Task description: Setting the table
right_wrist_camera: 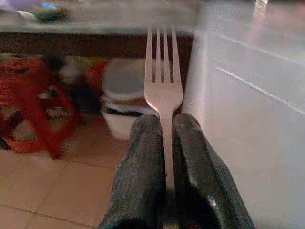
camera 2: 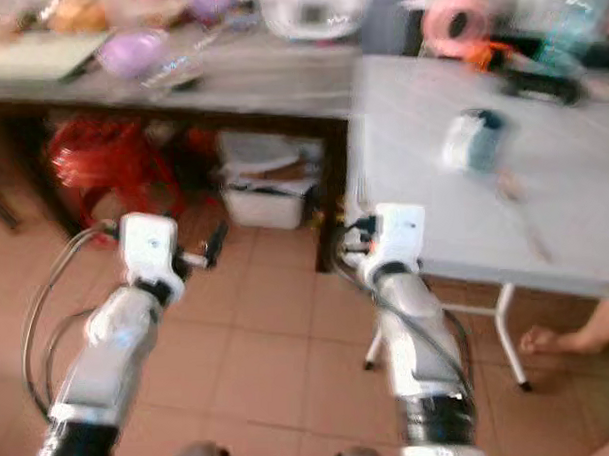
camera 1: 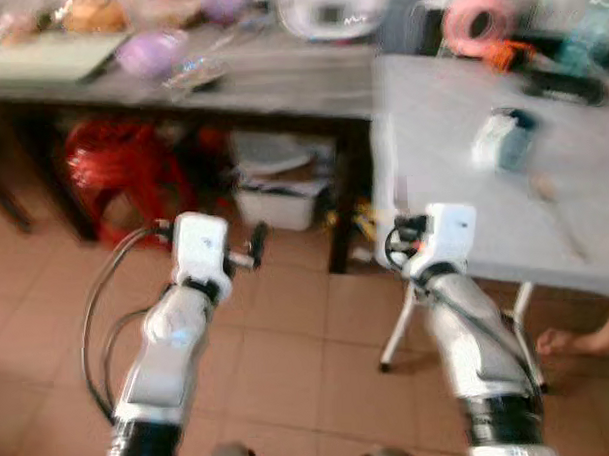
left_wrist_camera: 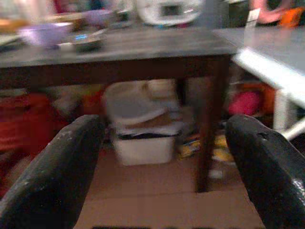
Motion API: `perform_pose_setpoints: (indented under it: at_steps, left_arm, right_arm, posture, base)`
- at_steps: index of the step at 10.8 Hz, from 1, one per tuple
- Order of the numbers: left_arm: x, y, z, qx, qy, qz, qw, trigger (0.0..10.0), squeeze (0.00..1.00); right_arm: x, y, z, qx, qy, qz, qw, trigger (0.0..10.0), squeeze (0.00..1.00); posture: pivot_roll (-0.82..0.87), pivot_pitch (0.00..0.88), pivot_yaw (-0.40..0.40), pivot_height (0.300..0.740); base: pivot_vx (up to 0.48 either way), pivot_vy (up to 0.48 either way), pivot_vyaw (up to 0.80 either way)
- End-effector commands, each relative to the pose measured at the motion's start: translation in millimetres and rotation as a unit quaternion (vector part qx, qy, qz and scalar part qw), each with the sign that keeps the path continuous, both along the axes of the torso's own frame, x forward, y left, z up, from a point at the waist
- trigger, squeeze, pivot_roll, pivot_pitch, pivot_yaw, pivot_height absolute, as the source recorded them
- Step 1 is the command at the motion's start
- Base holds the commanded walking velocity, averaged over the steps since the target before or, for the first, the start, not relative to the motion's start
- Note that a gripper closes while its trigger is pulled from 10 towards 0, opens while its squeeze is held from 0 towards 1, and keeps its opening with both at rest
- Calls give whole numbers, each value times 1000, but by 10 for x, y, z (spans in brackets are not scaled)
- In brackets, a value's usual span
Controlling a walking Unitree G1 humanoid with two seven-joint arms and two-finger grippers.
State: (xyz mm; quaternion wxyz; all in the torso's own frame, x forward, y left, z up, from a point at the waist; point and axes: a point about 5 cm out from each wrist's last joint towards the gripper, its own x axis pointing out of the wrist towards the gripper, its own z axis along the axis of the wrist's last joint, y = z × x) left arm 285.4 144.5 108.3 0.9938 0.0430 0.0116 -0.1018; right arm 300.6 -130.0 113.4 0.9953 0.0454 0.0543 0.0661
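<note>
My right gripper (right_wrist_camera: pixel 166 129) is shut on a metal fork (right_wrist_camera: pixel 163 71), whose tines point up and forward. It hovers at the near left corner of the grey folding table (camera 1: pixel 452 143). The fork (camera 1: pixel 401 193) shows faintly above the right wrist housing. My left gripper (left_wrist_camera: pixel 162 143) is open, its two black fingers (left_wrist_camera: pixel 52 176) spread wide with nothing between them. It is held over the tiled floor, facing the dark wooden table (camera 1: pixel 229 86). On the grey table lie a pale blue and white object (camera 1: pixel 504 139) and a thin utensil (camera 1: pixel 556 211).
Under the dark table stand a red stool (camera 1: pixel 113 175) and white containers (camera 1: pixel 273 184). A purple bowl (camera 1: pixel 150 51) and a white appliance (camera 1: pixel 332 12) sit on top, and a pink roll (camera 1: pixel 477 20) is at the far end of the grey table. A person's bare foot (camera 1: pixel 579 338) rests on the floor at right.
</note>
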Motion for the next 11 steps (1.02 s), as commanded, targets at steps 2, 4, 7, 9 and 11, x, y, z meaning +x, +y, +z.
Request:
perform_pose_setpoints:
  at_steps: [2,4,7,9,11]
  left_arm:
    - [47,-17,43,-4,-15,18,1000,10000,0]
    - [74,-58,72,-8,-24,18,1000,10000,0]
    - [58,-91,72,-3,-28,12,1000,10000,0]
    - [55,-81,70,-6,-27,11,1000,10000,0]
    - [43,-67,59,-7,-25,12,1000,10000,0]
  right_arm:
    - [16,-88,105,14,-22,-9,1000,10000,0]
    - [27,-157,190,9,-55,-15,998,10000,0]
    - [-2,-167,122,-37,-43,-29,998,10000,0]
    - [-48,-196,106,-44,-47,-40,997,10000,0]
    - [-57,-217,124,-47,-51,-47,996,10000,0]
  posture:
    - [8,0,-16,740]
    - [4,0,-16,740]
    - [10,0,-11,740]
    - [10,0,-5,740]
    - [13,0,-4,740]
  base:
    - [126,414,0]
    - [287,384,0]
    - [454,0,0]
    - [480,0,0]
    - [480,0,0]
